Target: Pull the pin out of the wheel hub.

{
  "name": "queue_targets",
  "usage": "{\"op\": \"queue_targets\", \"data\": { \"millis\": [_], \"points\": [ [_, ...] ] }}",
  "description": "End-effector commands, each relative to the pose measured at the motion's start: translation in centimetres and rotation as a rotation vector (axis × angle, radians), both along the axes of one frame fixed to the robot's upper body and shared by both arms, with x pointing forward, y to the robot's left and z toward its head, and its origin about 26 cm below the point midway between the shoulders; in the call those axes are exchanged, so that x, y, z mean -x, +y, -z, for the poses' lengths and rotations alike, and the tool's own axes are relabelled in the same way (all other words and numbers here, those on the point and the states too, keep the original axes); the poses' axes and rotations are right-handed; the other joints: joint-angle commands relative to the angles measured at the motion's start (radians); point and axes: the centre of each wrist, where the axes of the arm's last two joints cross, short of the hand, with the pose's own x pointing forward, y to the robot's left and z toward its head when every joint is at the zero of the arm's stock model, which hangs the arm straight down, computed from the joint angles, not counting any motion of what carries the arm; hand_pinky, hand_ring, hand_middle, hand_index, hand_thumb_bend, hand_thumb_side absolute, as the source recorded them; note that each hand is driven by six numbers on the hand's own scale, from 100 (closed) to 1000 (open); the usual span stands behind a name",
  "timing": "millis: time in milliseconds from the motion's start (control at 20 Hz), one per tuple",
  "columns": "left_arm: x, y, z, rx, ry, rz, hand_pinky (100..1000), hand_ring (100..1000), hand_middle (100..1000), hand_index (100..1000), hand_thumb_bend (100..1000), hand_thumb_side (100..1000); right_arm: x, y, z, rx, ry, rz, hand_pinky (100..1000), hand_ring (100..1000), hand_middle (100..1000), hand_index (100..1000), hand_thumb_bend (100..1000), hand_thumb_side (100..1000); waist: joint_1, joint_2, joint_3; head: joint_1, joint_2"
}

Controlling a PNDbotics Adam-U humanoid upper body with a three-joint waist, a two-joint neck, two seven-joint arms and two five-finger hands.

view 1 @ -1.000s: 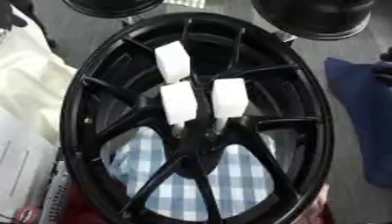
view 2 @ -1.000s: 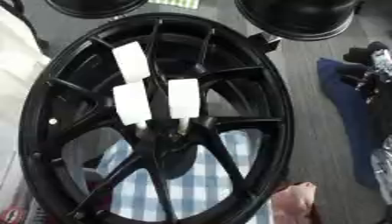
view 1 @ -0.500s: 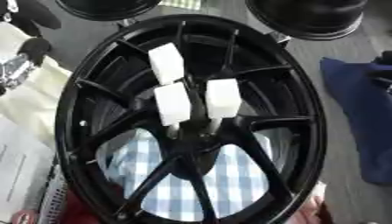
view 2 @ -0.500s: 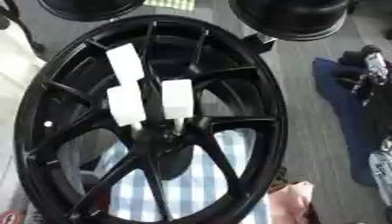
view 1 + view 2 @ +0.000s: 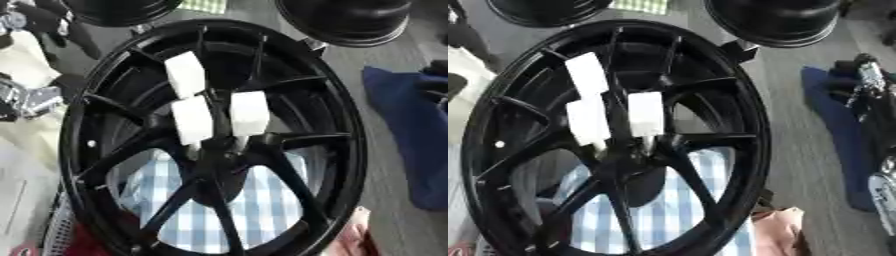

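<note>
A big glossy black wheel hub point(image 5: 214, 145) fills the middle of the floor, its thin spokes running into a dark centre. Three white block-shaped pins stand up from that centre: one pin point(image 5: 185, 74) higher toward the far rim, a second pin point(image 5: 192, 120) lower left, a third pin point(image 5: 248, 113) just beside it on the right. Blue-and-white checked cloth point(image 5: 262, 200) shows through the spokes. Grey floor point(image 5: 798, 125) lies around it, with a dark blue cloth point(image 5: 411, 135) at the right and two more black rims point(image 5: 776, 20) beyond. The left hand point(image 5: 26, 97) shows silver and black at the left edge, the right hand point(image 5: 868, 82) at the right edge; I cannot tell how either hand's fingers are set.
</note>
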Motion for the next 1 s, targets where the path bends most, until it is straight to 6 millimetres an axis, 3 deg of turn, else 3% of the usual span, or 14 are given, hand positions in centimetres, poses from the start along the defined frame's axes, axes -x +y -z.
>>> {"op": "queue_targets", "data": {
  "millis": [50,550,1000],
  "points": [
    [0.5,-1.0,-0.7,0.022,0.066,0.023,700,796,727,834,113,760,0.1,-0.2,-0.7,0.027,-0.014,0.000,798,708,705,727,100,806,0.003,-0.028,0.002,0.004,0.008],
    [0.5,-3.7,-1.0,0.222,0.179,0.053,685,803,730,855,100,787,0.0,-0.2,-0.3,0.014,-0.002,0.002,797,704,702,724,100,808,0.011,-0.037,0.009,0.001,0.019],
    [0.3,-6.0,-0.3,0.246,0.367,0.053,677,798,735,858,100,844,-0.2,-0.1,-0.2,-0.003,0.002,-0.004,796,700,698,721,100,808,0.016,-0.043,0.010,-0.001,0.035]
  ]
}}
